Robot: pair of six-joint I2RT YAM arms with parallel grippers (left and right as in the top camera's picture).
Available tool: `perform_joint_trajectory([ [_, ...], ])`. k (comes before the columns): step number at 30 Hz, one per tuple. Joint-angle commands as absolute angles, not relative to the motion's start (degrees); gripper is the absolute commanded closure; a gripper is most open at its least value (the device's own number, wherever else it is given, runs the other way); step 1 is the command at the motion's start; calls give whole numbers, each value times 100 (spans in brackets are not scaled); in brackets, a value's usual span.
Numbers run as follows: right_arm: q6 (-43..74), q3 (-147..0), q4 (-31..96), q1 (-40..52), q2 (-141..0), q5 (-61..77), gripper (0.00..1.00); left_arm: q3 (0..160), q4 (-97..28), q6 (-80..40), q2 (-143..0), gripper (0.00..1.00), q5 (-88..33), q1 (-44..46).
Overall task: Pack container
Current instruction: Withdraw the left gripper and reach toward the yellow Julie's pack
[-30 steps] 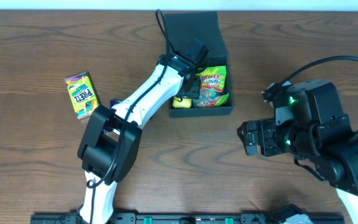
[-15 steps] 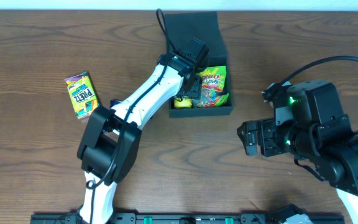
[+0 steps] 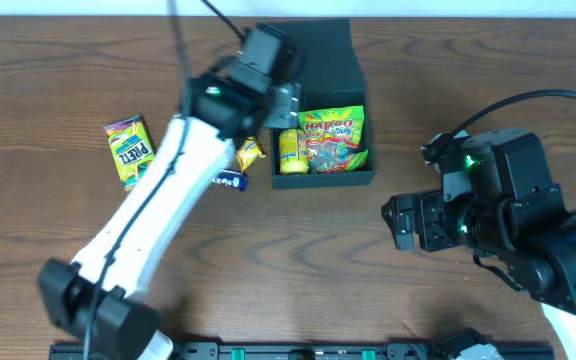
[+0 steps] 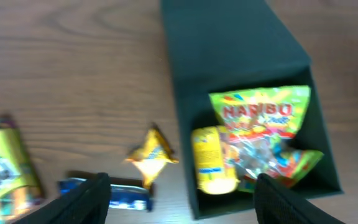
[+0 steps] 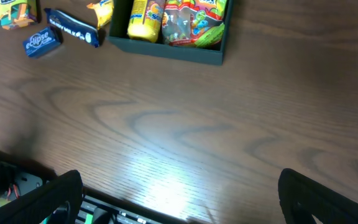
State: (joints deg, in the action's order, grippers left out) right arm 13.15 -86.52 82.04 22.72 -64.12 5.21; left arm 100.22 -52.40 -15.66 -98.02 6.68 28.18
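The left gripper [image 4: 182,182] hangs above the table [image 4: 73,74] with its fingers [image 4: 92,196] spread wide and nothing between them, so no item is held. The container [image 4: 229,56] lies just ahead of the fingers with its lid flap open and its compartment nearer the right-hand finger. Inside lie a Haribo bag [image 4: 260,124] and a yellow packet [image 4: 210,158]. Ahead of the other finger, outside the container, lie a yellow wrapped sweet [image 4: 151,155] and a blue bar [image 4: 126,194]. The right gripper [image 5: 179,177] is fully open and empty — the container sits well ahead of its fingers.

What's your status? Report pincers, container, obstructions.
Left pincer, right pincer open, empty. Container lid open, Haribo bag and yellow packet inside. Green packet, yellow wrapper, blue pack loose beside it.
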Motion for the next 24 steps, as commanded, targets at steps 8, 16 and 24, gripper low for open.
perform_joint_trajectory([
  [8, 1258, -8711, 8211, 2215, -6407, 539, 1, 9502, -5413, 2458, -9824, 27, -985, 1953],
  [16, 1258, -8711, 8211, 2215, -6407, 539, 1, 8235, -4727, 3734, -10055, 16, -1317, 1586],
  [24, 1258, -8711, 8211, 2215, -6407, 539, 1, 7800, -3795, 3726, -10720, 8, -1380, 1566],
])
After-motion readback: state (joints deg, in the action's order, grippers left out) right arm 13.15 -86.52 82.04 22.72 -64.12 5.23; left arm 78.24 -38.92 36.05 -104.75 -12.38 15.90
